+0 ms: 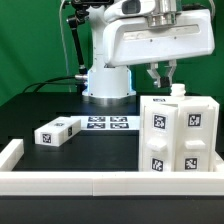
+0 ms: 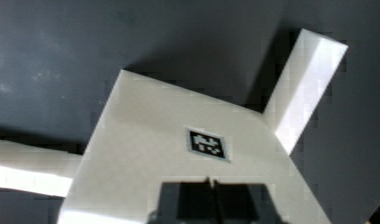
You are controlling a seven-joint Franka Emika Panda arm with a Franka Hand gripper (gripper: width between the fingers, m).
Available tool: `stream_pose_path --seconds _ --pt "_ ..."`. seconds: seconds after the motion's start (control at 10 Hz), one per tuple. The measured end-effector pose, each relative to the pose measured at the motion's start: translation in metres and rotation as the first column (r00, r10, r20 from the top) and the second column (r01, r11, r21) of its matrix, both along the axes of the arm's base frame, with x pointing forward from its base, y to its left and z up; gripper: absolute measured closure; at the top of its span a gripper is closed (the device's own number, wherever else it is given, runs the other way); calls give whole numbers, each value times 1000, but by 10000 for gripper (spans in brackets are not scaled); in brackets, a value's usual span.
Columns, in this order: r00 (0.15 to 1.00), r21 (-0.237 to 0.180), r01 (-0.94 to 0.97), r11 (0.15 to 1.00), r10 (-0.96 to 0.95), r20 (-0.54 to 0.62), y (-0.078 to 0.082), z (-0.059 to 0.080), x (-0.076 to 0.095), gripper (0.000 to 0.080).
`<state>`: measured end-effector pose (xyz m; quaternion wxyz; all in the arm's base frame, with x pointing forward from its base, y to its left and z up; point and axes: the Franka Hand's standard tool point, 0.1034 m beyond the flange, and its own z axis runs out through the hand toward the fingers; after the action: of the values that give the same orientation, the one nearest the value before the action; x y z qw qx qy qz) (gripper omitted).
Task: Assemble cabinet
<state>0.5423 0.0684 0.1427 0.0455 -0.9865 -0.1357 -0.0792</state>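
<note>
White-cased arm poises its gripper (image 1: pixel 163 82) just above the cabinet (image 1: pixel 180 138), jaws pressed together on nothing; cabinet's inside hidden.

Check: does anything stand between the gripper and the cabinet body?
Nothing visible does. The gripper hangs over the cabinet body with only open air between; the loose block lies away toward the exterior view's left.
</note>
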Motion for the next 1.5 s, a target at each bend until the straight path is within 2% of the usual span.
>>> stream_pose_path --seconds 0.2,0.4,0.5,0.7,0.8,0.9,1.0,1.1,1.2,1.5 --pt "1000 0 0 1000 0 0 0 0 0 797" --pt "1000 0 0 1000 0 0 0 0 0 539" --pt "1000 -1 3 1000 -3 -4 -2 -1 -1 539" --pt "994 -15 58 998 -59 -90 -27 -9 -27 166" --pt "990 -24 76 997 -78 -116 -44 -14 -36 57" --pt "996 -38 22 999 -25 -87 -68 -20 -45 57" --pt "999 -61 9 998 -12 -48 -102 -27 -64 10" --pt "999 -75 11 997 -13 -29 -127 -31 -78 3" --pt "1000 -79 4 997 -6 -28 -137 -34 -81 3" --pt "1000 -79 1 997 -3 -28 -134 -34 -80 2"
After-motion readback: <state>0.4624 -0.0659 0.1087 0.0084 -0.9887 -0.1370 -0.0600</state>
